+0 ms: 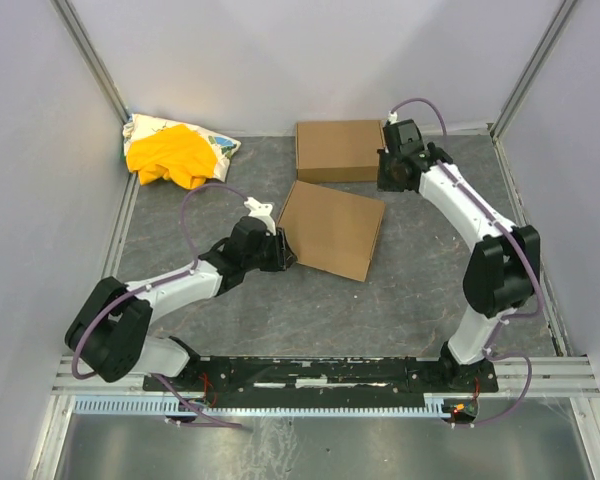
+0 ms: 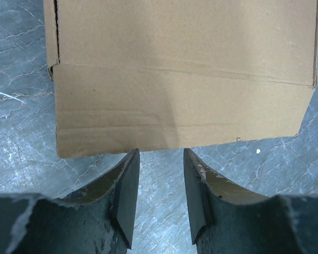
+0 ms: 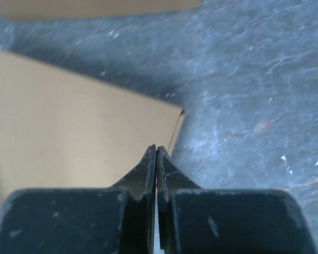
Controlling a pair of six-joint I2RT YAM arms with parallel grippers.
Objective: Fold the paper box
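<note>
Just ahead of the parted left jaws, the paper box (image 1: 330, 228) is laid flat on the bench (image 1: 420, 300), its near edge at their tips, ungripped. The right jaws are clenched on nothing beside another carton (image 1: 338, 150), and bare bench is left open behind them.

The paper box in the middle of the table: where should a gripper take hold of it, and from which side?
Probably the thin edge of the paper box facing the left gripper, approached from the left. It lies flat and closed, so only edges offer a pinch; those open jaws face it.
</note>
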